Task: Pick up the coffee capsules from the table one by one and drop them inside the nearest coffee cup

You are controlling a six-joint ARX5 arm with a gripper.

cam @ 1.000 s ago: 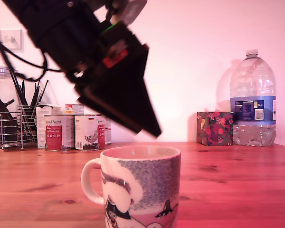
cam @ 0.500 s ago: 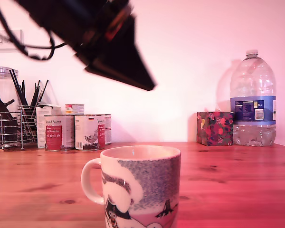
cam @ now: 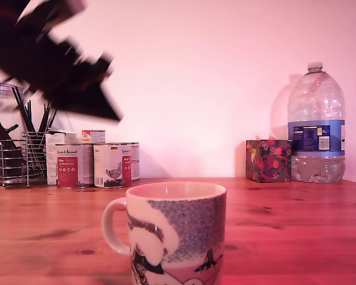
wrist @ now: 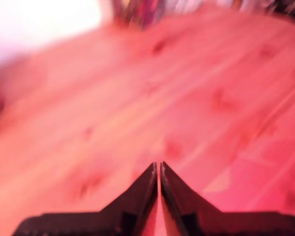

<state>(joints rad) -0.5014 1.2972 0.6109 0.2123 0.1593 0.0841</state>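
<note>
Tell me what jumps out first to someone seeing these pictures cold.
The big cartoon mug fills the exterior view's foreground, low and centre, on the reddish wooden table. Up at that view's left, the black pincer is a motion-blurred wedge above the red-labelled tins. A large water bottle stands at far right.

Pink-tinted light, heavy motion blur

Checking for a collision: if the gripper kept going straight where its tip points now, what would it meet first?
Probably bare table. The wrist view shows only blurred wood ahead of the gripper, its jaws nearly together. No capsule or mug lies in that line, though depth is unclear.
</note>
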